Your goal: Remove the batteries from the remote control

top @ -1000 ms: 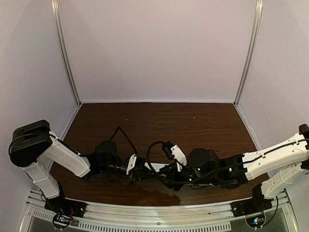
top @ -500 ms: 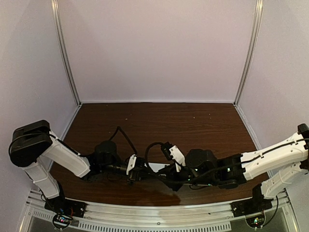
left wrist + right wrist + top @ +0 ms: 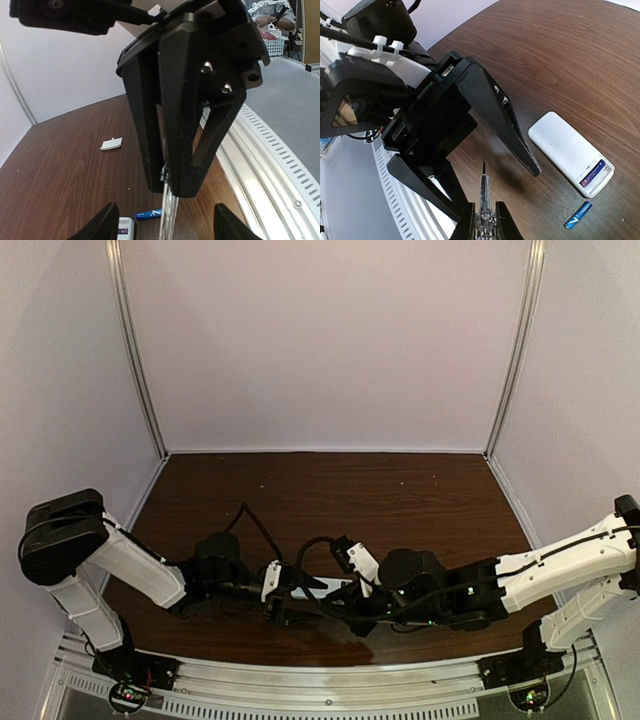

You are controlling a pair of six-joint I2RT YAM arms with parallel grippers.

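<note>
White remote lies flat on the table, bay open. One battery out beside it; second battery left inside, to be pried. Right fingers grip the screwdriver; left fingers spread, empty.

Left hand spread wide, facing right hand, clamped shut
</note>
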